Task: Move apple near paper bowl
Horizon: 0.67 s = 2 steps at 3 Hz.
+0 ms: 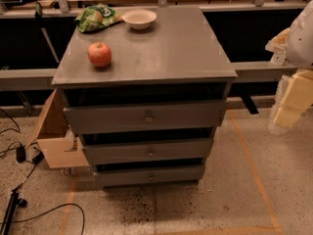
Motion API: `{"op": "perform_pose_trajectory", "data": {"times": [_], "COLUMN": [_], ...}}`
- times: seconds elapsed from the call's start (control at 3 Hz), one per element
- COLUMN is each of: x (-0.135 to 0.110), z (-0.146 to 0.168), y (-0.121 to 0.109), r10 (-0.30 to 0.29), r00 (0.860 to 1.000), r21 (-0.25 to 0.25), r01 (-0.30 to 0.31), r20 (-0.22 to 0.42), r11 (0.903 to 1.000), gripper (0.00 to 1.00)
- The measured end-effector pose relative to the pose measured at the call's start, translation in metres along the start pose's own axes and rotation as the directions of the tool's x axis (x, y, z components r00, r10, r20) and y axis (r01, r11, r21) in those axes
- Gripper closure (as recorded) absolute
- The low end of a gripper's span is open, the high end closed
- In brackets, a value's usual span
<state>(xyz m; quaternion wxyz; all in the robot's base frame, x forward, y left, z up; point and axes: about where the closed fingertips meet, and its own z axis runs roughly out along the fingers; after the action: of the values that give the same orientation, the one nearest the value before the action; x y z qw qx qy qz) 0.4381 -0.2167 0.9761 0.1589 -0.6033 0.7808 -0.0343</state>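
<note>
Round red-orange apple (99, 54) sits upper left, near the front edge of the grey worktop (186, 48); glancing contact could roll it off. Tool (292, 99) at frame right: fully open.

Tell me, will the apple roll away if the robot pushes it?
Probably: the apple is round and sits on the flat cabinet top, so a push could roll it. It looks firm, unlikely to squash. The end effector hangs far right, off the cabinet.

Apple (99, 54) front-left; paper bowl (139, 18) behind; gripper (289, 104) seemingly far-right.
</note>
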Motion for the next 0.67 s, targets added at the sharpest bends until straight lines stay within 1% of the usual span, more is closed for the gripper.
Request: {"op": "perform_pose_trajectory", "data": {"times": [0.33, 0.67], "x": [0.000, -0.017], "z": [0.000, 0.005], "y": [0.000, -0.008], "r10": [0.000, 0.004], "r00": [1.000, 0.997], "r21": [0.000, 0.007], "r01": [0.000, -0.005], "r20": [0.000, 0.081], "r11": [1.0000, 1.0000], "gripper": [0.00, 0.00]}}
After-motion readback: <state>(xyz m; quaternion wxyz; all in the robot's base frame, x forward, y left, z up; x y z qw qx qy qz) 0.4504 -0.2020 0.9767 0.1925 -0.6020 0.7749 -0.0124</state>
